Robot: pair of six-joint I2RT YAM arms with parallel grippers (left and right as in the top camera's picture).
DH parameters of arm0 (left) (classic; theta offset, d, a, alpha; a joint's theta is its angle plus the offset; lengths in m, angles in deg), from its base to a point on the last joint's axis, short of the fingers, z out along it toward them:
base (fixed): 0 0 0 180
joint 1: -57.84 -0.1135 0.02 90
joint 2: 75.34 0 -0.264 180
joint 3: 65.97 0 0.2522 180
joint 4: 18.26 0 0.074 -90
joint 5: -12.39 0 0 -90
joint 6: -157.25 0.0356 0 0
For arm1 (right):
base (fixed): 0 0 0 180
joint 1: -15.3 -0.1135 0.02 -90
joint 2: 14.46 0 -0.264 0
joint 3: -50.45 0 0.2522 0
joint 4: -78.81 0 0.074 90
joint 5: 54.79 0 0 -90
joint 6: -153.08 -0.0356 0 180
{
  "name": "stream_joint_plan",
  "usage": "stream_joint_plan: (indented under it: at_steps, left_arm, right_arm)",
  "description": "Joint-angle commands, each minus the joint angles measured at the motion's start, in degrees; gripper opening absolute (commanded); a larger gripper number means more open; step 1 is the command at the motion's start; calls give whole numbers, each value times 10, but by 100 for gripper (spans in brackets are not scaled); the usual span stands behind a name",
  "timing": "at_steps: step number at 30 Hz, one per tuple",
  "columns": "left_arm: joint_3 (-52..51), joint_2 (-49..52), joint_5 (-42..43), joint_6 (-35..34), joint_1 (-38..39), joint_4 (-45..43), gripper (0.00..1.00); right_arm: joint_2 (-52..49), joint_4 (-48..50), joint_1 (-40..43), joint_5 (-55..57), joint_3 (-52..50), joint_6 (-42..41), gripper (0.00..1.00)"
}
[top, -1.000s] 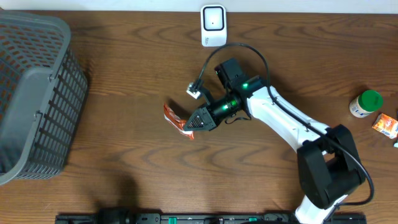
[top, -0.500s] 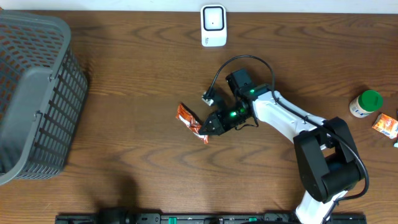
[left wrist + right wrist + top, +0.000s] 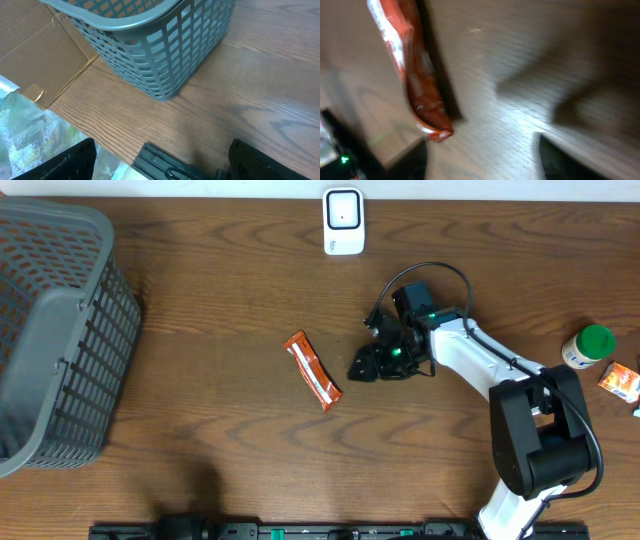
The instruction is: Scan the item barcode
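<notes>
The item, a slim orange-red snack packet (image 3: 312, 383), lies flat on the wooden table with nothing touching it. My right gripper (image 3: 362, 367) sits just to its right, open and empty. In the right wrist view the packet (image 3: 415, 75) shows blurred at the upper left, ahead of the open right gripper (image 3: 482, 160). No barcode can be made out on it. The white scanner (image 3: 343, 221) stands at the table's far edge. My left gripper (image 3: 160, 162) is open and empty over the table's near-left edge and does not appear in the overhead view.
A grey plastic basket (image 3: 50, 330) fills the left side, also close in the left wrist view as the basket (image 3: 150, 45). A green-capped bottle (image 3: 587, 346) and a small orange box (image 3: 622, 380) sit at the far right. Cardboard (image 3: 45, 55) lies beyond the table edge.
My right gripper carried the packet a little to the right, opened and let it go. It then drew back to the right, leaving the packet on the table.
</notes>
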Motion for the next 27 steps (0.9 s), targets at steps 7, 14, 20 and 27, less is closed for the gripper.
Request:
stream_joint_plan:
  at_steps: [7,14,20,27]
  left_arm:
    - [2,-3,-3,-3,-2,45,86]
    - [2,-3,-3,-3,-2,45,86]
    - [2,-3,-3,-3,-2,45,86]
    - [2,-3,-3,-3,-2,45,86]
  right_arm:
    - [7,-2,-10,-10,13,-60,1]
    - [8,-3,-52,-22,45,-65,1]
    - [8,3,-96,-20,69,-68,2]
    - [7,18,-132,82,72,-73,1]
